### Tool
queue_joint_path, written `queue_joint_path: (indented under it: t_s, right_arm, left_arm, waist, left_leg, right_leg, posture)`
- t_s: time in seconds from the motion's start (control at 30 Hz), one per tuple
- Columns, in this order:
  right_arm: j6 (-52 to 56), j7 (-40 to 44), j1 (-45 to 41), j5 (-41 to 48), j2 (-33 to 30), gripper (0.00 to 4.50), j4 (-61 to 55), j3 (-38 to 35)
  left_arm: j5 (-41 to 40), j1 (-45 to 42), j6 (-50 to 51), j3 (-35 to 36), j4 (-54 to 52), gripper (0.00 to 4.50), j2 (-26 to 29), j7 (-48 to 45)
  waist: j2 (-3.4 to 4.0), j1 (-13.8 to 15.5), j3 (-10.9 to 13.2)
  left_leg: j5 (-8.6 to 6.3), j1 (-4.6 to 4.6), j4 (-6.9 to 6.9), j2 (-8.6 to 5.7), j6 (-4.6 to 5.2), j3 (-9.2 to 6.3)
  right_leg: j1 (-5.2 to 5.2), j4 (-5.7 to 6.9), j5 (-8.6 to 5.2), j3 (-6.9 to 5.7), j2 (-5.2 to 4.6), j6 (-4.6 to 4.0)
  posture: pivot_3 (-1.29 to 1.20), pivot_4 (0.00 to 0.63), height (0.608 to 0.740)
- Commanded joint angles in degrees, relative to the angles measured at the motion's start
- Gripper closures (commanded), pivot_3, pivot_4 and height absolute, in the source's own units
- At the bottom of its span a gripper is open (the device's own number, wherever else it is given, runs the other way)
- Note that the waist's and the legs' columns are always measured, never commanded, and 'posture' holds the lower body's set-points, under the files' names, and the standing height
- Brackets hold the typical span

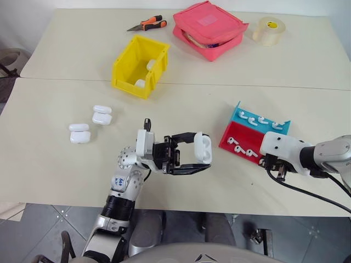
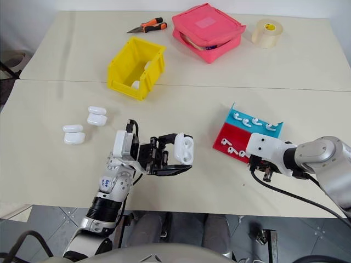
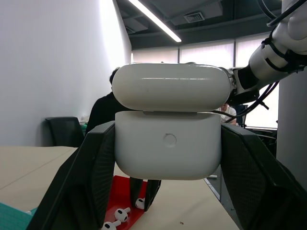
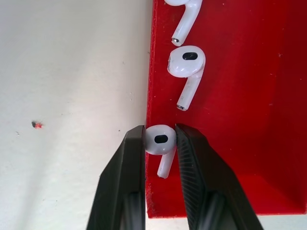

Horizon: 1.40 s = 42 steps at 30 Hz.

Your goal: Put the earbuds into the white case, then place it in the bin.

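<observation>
The left gripper (image 1: pixel 204 156) is clamped on a small glossy white rounded-pebble earbud case (image 1: pixel 203 148), holding it above the cream tabletop (image 1: pixel 55 164) near the front edge. In the left wrist view the case (image 3: pixel 168 143) sits squeezed between the two black fingers (image 3: pixel 96 167), its hinged lid (image 3: pixel 171 87) standing open.

The right gripper (image 4: pixel 160 143) reaches down at the near corner of the red-and-blue plastic tray (image 1: pixel 274 134) — its two black fingers (image 4: pixel 132 163) pinch the rounded head of one tiny glossy white earbud (image 4: pixel 160 141), the short stem hanging between them over the tray's red floor (image 4: pixel 249 143). Three more earbuds (image 4: pixel 187 64) lie on the red part just beyond it, and others rest in the blue part (image 1: pixel 258 119).

The bright yellow rectangular plastic bin (image 1: pixel 126 68) stands well apart, farther back on the table, with white cases already inside (image 1: pixel 141 83). Two more white cases lie open to the left of the held one (image 1: pixel 102 114) (image 1: pixel 79 133). At the back of the table sit a pink zip pouch (image 1: pixel 211 27), a roll of clear tape (image 1: pixel 269 30) and orange-handled pliers (image 1: pixel 151 23).
</observation>
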Motion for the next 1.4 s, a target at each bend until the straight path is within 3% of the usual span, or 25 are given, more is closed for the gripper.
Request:
queue_joint_path:
  t_s: [0.03, 0.13, 0.3, 0.43, 0.57, 0.73, 1.03, 1.4]
  right_arm:
    - [-0.3, 0.4, 1.0, -0.7, 0.0, 3.60, -0.3, 0.0]
    - [0.4, 0.1, 1.6, 0.1, 0.3, 3.60, -1.1, -1.5]
    - [-1.0, 1.3, 7.9, 5.9, 4.7, 3.60, -2.5, -17.1]
    - [-7.6, 2.6, 13.9, 10.3, 13.2, 3.60, -5.1, -28.0]
    - [-18.0, 1.8, 16.3, 18.6, 28.0, 3.60, -6.8, -34.6]
    - [-23.0, -6.3, 13.4, 27.3, 42.8, 3.60, -10.3, -32.1]
    - [-30.1, -15.2, 9.0, 30.5, 58.8, 3.60, -11.4, -19.1]
    - [-34.7, -15.1, 8.0, 26.7, 61.0, 3.60, -8.8, -8.4]
  left_arm:
    - [-1.1, -0.7, -0.3, 0.3, -2.2, 1.69, -0.2, -0.1]
    - [-1.4, -0.8, -0.2, 0.5, -1.9, 1.69, -0.1, -0.4]
    - [-1.4, -2.8, 1.5, 0.4, -0.7, 1.69, 0.4, -0.9]
    - [-3.6, -3.9, 3.3, 2.7, 0.4, 1.69, 1.2, -1.5]
    - [-4.2, -5.7, 5.3, 3.2, 1.3, 1.69, 2.2, -3.1]
    - [-5.4, -6.9, 7.2, 4.6, 2.6, 1.69, 2.9, -5.0]
    - [-5.3, -7.7, 9.8, 5.5, 3.0, 1.69, 3.2, -5.4]
    - [-6.0, -7.7, 14.4, 6.1, -0.3, 1.69, 2.8, -2.5]
  waist:
    - [0.00, 0.0, 0.0]
    - [0.00, 0.0, 0.0]
    - [0.00, 0.6, 0.0]
    - [0.00, 0.5, 0.0]
    - [-0.02, 0.5, 0.0]
    - [-0.01, 0.0, 0.0]
    - [0.03, -1.1, 0.0]
    - [0.03, -1.2, 0.0]
  left_leg:
    - [0.00, 0.00, 0.00, 0.00, 0.00, 0.00]
    - [0.00, 0.00, 0.00, 0.00, 0.00, 0.00]
    - [0.00, -0.01, 0.00, -0.01, 0.00, 0.01]
    - [0.00, 0.00, 0.00, 0.00, 0.00, 0.01]
    - [0.02, 0.02, -0.01, 0.01, -0.03, -0.01]
    - [0.02, 0.20, 0.02, 0.01, -0.03, 0.00]
    - [0.04, 0.24, -0.06, 0.01, -0.07, -0.07]
    - [0.04, 0.25, -0.07, 0.00, -0.07, -0.09]
  right_leg:
    - [0.00, 0.00, 0.00, 0.00, 0.00, 0.00]
    - [0.01, 0.00, 0.00, 0.00, 0.00, 0.00]
    - [0.01, 0.00, 0.00, -0.01, 0.00, 0.00]
    - [0.02, 0.04, 0.01, -0.03, 0.01, 0.02]
    - [0.06, 0.06, 0.01, -0.08, 0.03, 0.03]
    - [0.18, 0.10, 0.03, 0.01, 0.03, 0.07]
    - [0.14, 0.17, 0.00, 0.04, 0.06, 0.01]
    - [0.07, 0.24, -0.01, 0.08, 0.06, -0.02]
  posture:
    - [0.00, 0.150, 0.740]
    - [0.00, 0.150, 0.740]
    - [0.00, 0.150, 0.740]
    - [0.00, 0.150, 0.740]
    - [0.00, 0.150, 0.740]
    - [0.00, 0.150, 0.740]
    - [0.00, 0.150, 0.740]
    - [0.00, 0.150, 0.740]
